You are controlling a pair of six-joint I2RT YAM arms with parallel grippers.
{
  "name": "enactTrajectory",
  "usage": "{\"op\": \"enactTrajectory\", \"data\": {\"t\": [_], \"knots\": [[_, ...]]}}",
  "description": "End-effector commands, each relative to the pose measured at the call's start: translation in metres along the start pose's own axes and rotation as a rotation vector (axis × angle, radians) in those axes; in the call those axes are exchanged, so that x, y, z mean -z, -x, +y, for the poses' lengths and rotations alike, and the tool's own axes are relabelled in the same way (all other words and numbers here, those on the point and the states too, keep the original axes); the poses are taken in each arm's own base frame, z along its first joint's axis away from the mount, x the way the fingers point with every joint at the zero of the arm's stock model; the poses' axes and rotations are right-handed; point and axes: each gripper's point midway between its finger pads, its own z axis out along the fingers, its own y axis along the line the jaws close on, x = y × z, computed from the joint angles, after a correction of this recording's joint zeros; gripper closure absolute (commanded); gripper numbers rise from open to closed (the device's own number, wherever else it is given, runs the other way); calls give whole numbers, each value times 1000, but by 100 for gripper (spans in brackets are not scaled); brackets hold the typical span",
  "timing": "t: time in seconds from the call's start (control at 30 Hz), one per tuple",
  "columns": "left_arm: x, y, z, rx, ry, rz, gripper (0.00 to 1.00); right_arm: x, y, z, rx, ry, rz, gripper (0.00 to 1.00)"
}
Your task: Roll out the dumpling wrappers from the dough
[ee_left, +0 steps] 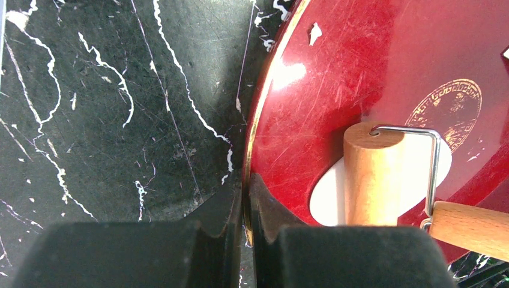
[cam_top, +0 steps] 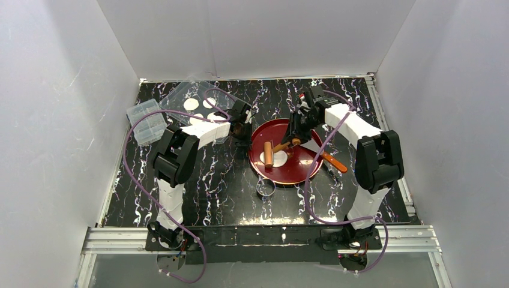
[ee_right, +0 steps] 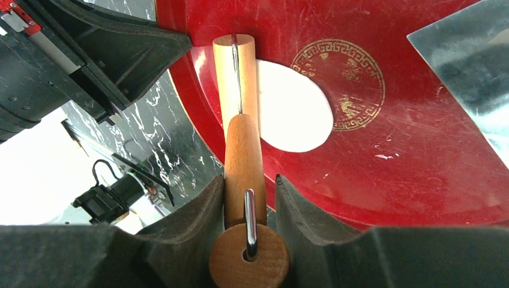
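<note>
Two containers are holding pieces: clear tray (cam_top: 180, 93), upper left, dumpling wrappers (cam_top: 191, 104); red plate (cam_top: 297, 171), centre, dough (cam_top: 280, 158) under wooden roller (cam_top: 268, 153). Left gripper (ee_left: 246, 187) is pinching plate rim; right gripper (ee_right: 249, 181) is clasping roller handle.

overhead view is bright and even, light coming from above, white walls (cam_top: 54, 120) a bit washed out while the black marble table (cam_top: 210, 204) soaks it up, shadows faint. left wrist view has a hot glare patch on the red plate (ee_left: 372, 66) by the rim, scratches crisp. rolling pin (ee_right: 235, 78) drops a soft shadow. dark fingers (ee_right: 180, 237) sit blurry at the bottom of both wrist views, and the right wrist view's lower left is blown out
</note>
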Motion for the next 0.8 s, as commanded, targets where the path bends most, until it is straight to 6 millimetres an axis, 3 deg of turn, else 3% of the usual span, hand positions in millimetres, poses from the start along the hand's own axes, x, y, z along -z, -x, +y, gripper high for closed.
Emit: {"op": "enactTrajectory", "data": {"t": [0.0, 0.2, 0.33, 0.47, 0.67, 0.77], "knots": [[2, -38, 28, -69, 113, 110, 100, 4, -14, -43, 2, -181, 43, 99], [1, -40, 27, -62, 108, 119, 100, 26, -32, -92, -57, -282, 32, 99], [0, -41, 26, -54, 103, 125, 100, 29, -42, -103, -76, -302, 38, 99], [1, -40, 26, -55, 105, 123, 100, 22, -34, -95, -89, -278, 30, 99], [0, -40, 26, -52, 102, 122, 100, -3, -18, -45, -48, -175, 54, 99], [1, -40, 27, -55, 107, 119, 100, -6, -15, -39, -45, -150, 57, 99]]}}
